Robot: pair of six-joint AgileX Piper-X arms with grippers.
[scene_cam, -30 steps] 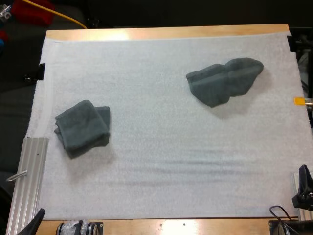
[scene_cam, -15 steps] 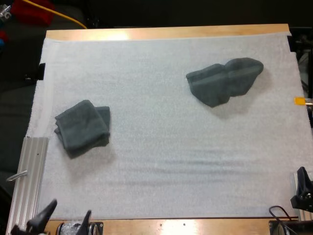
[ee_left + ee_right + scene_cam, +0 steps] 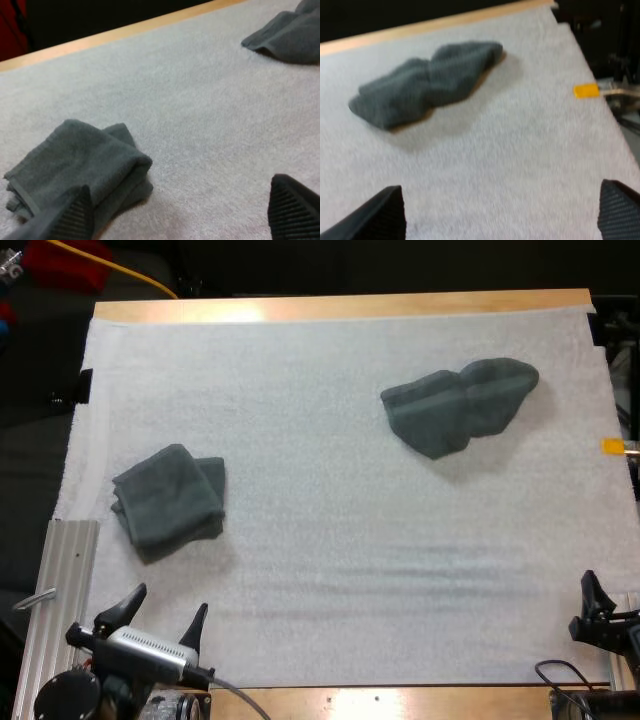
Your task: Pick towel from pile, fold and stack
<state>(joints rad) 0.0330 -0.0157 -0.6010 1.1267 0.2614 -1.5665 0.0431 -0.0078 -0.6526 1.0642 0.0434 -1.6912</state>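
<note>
A folded dark grey-green towel [image 3: 168, 500] lies at the mat's left side; the left wrist view has it [image 3: 75, 167] just ahead of my left fingers. A crumpled towel [image 3: 458, 405] of the same colour rests at the far right, seen lumpy and elongated in the right wrist view [image 3: 427, 82]. My left gripper [image 3: 165, 614] hovers open near the mat's front left edge, a short way in front of the folded towel. My right gripper [image 3: 500, 210] is open with nothing between its fingers, at the mat's front right corner [image 3: 597, 612], far from the crumpled towel.
A ribbed aluminium rail [image 3: 62, 610] runs along the table's front left edge beside my left arm. The white mat [image 3: 330, 540] is bare between the two towels. The wooden table edge [image 3: 340, 306] borders the far side.
My left gripper has come down into view from the lower left corner and moved forward over the mat's front edge. The right gripper has edged slightly forward. The towels have not moved.
</note>
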